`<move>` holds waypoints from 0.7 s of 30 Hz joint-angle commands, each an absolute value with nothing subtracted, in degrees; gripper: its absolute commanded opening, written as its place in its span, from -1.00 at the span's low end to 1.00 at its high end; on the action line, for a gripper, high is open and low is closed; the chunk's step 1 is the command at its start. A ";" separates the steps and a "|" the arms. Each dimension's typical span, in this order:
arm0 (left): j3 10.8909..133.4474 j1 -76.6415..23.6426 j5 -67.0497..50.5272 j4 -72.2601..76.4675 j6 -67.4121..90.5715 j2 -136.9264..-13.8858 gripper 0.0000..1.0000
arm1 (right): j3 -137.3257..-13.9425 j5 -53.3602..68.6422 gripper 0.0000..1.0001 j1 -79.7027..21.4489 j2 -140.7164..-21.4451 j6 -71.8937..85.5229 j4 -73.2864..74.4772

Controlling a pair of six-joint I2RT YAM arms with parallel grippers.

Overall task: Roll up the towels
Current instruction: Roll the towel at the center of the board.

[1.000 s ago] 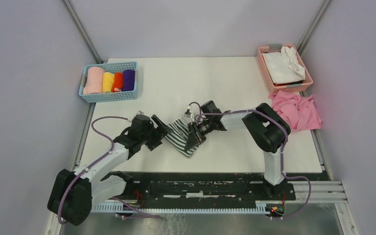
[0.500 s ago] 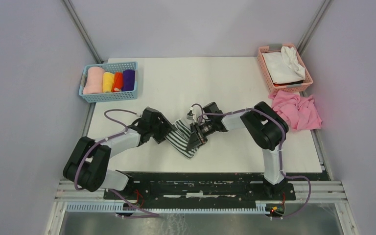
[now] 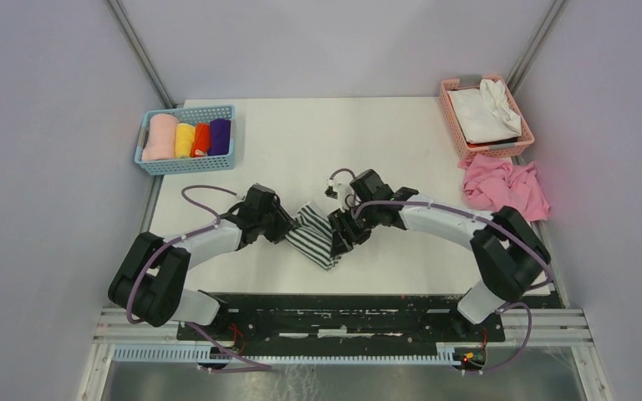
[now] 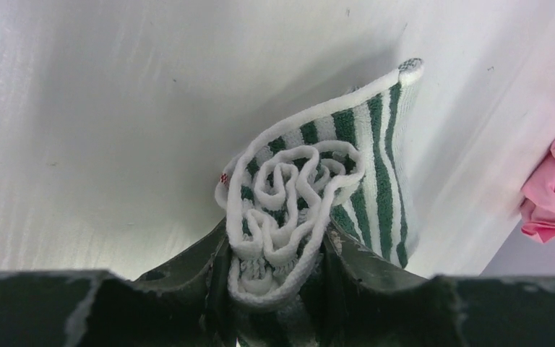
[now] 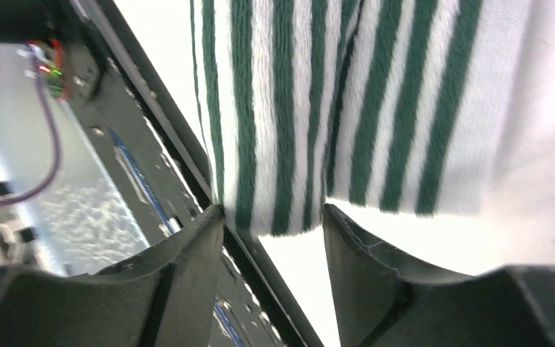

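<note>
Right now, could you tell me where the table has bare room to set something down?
Bare: the far middle of the table, between blue basket and pink basket. Crowded: the centre, where left gripper holds the striped towel, and the right edge by the pink cloth.

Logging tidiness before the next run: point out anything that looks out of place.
A pink cloth lies crumpled on the table outside the pink basket. The striped towel looks bunched, not neatly rolled.
</note>
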State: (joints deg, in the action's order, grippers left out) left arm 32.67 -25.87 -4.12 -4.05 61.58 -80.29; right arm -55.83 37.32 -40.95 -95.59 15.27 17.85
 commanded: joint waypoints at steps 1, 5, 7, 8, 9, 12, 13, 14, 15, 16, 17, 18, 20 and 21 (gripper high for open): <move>32.99 -26.31 2.14 -10.88 57.92 -80.52 -0.31 | -58.77 15.90 0.31 -46.33 -86.31 9.26 33.02; 33.37 -27.05 2.77 -11.85 57.91 -80.67 -0.31 | -62.13 2.24 0.59 -54.38 -83.14 7.48 34.96; 33.63 -27.41 3.36 -12.36 57.85 -80.68 -0.31 | -63.90 -4.37 0.98 -59.04 -83.24 6.72 34.63; 33.82 -27.59 3.49 -12.56 57.85 -80.62 -0.30 | -64.72 -7.20 1.00 -61.06 -83.68 6.18 34.16; 33.90 -27.74 3.59 -12.70 57.83 -80.68 -0.30 | -65.52 -9.81 1.00 -63.00 -84.20 5.64 33.60; 34.34 -28.02 3.94 -13.24 57.90 -80.74 -0.30 | -67.97 -16.61 1.00 -67.24 -87.49 4.15 31.88; 34.44 -28.11 4.00 -13.38 57.96 -80.69 -0.31 | -68.78 -18.46 0.99 -68.38 -89.01 3.55 31.75; 34.53 -28.26 4.08 -13.45 58.00 -80.62 -0.31 | -69.58 -20.24 0.97 -69.55 -90.47 3.07 31.69; 34.61 -28.28 4.20 -13.59 58.04 -80.64 -0.30 | -70.28 -22.21 0.96 -70.79 -92.08 2.73 31.46; 34.65 -28.31 4.34 -13.70 58.13 -80.59 -0.30 | -70.73 -23.92 0.95 -72.03 -93.47 2.35 30.97; 34.63 -28.37 4.44 -13.73 58.24 -80.55 -0.30 | -70.95 -25.47 0.94 -73.26 -94.72 2.07 30.41; 34.63 -28.43 4.52 -13.78 58.29 -80.51 -0.30 | -71.11 -26.99 0.91 -74.21 -96.07 2.03 29.92; 34.55 -28.41 4.80 -13.72 58.53 -80.62 -0.30 | -71.56 -30.33 0.85 -75.80 -98.83 2.26 29.98; 34.50 -28.39 4.90 -13.78 58.67 -80.74 -0.30 | -71.75 -31.82 0.80 -76.43 -100.07 2.61 30.31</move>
State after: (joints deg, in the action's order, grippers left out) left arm 34.57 -28.21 0.43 -7.66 61.45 -80.20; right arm -69.36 -20.84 -73.67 -96.16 3.42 30.79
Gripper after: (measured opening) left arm 0.424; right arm 0.933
